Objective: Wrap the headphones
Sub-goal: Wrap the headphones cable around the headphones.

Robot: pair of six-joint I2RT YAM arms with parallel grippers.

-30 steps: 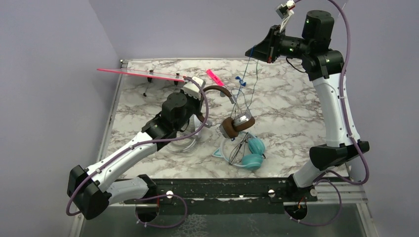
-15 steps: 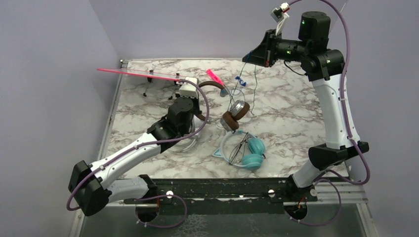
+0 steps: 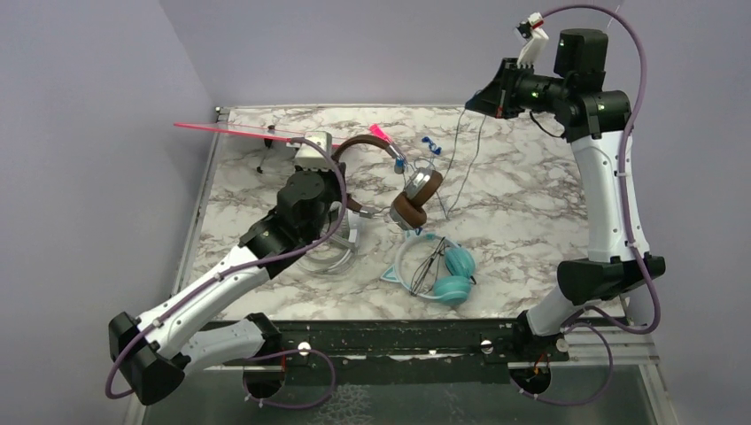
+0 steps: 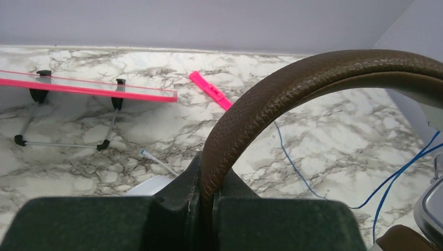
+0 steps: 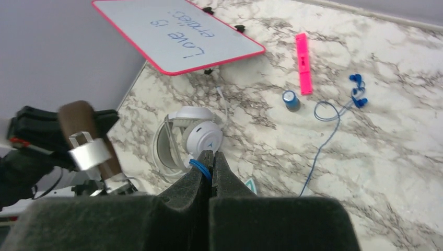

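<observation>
My left gripper [image 3: 347, 205] is shut on the band of the brown headphones [image 3: 410, 200] and holds them above the table; the band [image 4: 292, 89] arches out of the jaws in the left wrist view. My right gripper [image 3: 469, 103] is raised high at the back and shut on their blue cord [image 5: 200, 168], which hangs down to the table [image 3: 453, 168]. The teal cat-ear headphones [image 3: 438, 270] lie near the front middle. The white-grey headphones [image 5: 194, 137] lie under my left arm.
A pink-rimmed whiteboard [image 3: 252, 135] on a wire stand is at the back left. A pink marker [image 3: 381, 134] and a small blue cap [image 5: 289, 99] lie near the back. Blue earbuds [image 5: 358, 91] lie beside a cord loop.
My left gripper has moved left and back, lifting the brown headphones. My right gripper has moved right with the blue cord, pulling it away from the headphones.
</observation>
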